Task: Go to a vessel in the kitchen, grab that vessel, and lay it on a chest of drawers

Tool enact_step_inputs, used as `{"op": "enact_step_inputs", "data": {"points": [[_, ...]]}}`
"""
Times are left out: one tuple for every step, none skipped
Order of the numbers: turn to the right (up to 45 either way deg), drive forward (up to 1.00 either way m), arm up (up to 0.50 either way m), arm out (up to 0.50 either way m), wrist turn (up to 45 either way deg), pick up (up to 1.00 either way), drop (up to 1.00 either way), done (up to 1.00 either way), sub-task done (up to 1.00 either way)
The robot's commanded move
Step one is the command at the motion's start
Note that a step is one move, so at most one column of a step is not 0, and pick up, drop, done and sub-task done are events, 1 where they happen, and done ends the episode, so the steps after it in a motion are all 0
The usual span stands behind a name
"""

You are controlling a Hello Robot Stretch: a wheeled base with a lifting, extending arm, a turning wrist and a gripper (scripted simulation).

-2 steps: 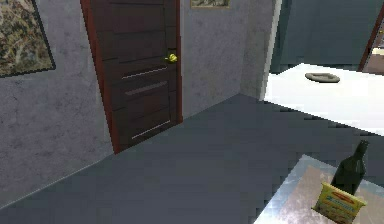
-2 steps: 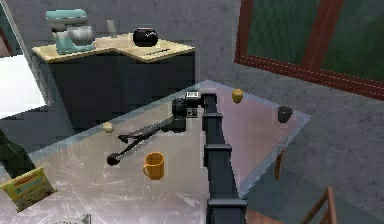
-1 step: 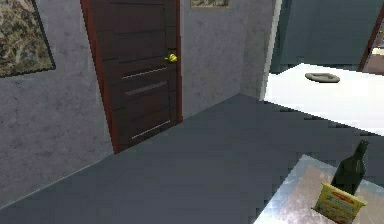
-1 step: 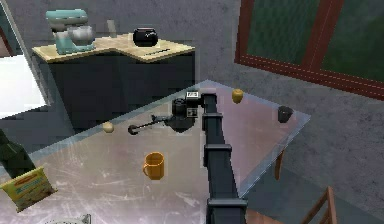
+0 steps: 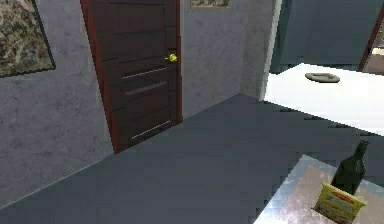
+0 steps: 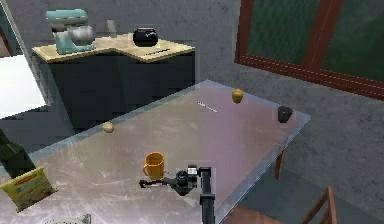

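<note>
An orange mug (image 6: 153,164) stands on the glossy grey table (image 6: 220,140) in the arm side view. My gripper (image 6: 160,183) reaches in just below the mug, at the end of the dark arm (image 6: 206,200). It holds nothing; the mug stands right at its fingers. A small dark cup (image 6: 285,114) sits near the table's far right corner. A black pot (image 6: 147,38) rests on the wooden countertop (image 6: 170,48) at the back.
A teal stand mixer (image 6: 72,30) shares that counter. On the table lie a small yellow item (image 6: 238,96), a tan ball (image 6: 108,127), a dark bottle (image 5: 352,165) and a yellow box (image 5: 340,200). A dark red door (image 5: 135,70) is ahead, and a white counter (image 5: 340,100) holds a dark dish (image 5: 322,76).
</note>
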Motion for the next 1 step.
{"op": "enact_step_inputs", "data": {"points": [[0.0,0.0,0.0,0.0,0.0,1.0,0.0,0.0,0.0]]}}
